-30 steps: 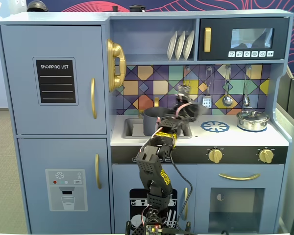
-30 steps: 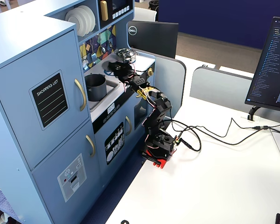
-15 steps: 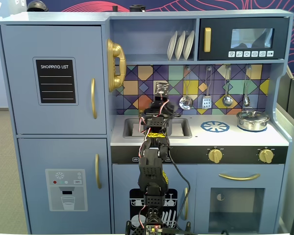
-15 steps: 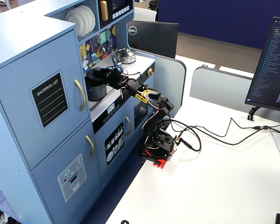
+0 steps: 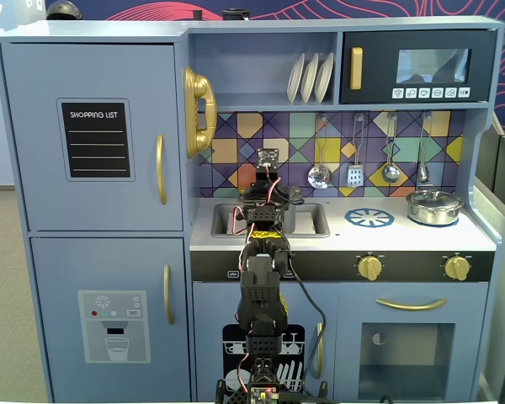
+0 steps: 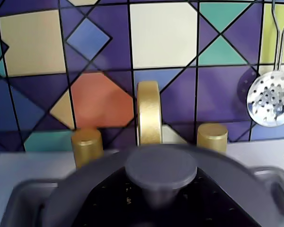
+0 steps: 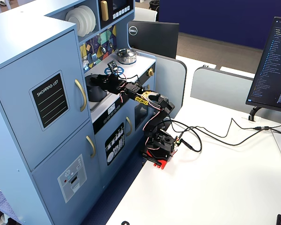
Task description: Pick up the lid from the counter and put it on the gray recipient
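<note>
Wrist view: the lid (image 6: 161,166), knob up, fills the near foreground, apparently gripped below the frame, though whether the fingers pinch it cannot be told. Under it the sink (image 6: 23,201) rim shows, then a gold faucet (image 6: 148,112) and tiled backsplash (image 6: 99,52). In a fixed view the gray recipient (image 7: 94,89) sits in the sink beneath the gripper (image 7: 102,80); farther off, a steel pot (image 5: 434,206) stands lidded on the counter.

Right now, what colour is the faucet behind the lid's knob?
Gold. The faucet shows best in the wrist view, arching behind the dark-gray lid knob.
</note>
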Robot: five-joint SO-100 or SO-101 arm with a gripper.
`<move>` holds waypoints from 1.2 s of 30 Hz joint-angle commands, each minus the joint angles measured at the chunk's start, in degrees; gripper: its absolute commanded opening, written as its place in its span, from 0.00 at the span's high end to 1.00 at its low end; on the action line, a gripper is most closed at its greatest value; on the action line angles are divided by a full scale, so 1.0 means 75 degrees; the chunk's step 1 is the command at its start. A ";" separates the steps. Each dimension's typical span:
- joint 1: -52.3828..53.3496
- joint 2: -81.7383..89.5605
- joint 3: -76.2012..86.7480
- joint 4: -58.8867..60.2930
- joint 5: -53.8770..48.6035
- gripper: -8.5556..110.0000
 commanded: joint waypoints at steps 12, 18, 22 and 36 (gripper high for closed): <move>0.0141 0.0059 -0.0059 -0.0797 -0.0316 0.93; 0.0176 -0.0047 -0.0094 -0.0879 -0.0363 0.93; 0.0234 -0.0047 -0.0023 -0.0879 -0.0527 0.93; 0.0457 0.0984 -0.0023 0.0094 0.0023 0.56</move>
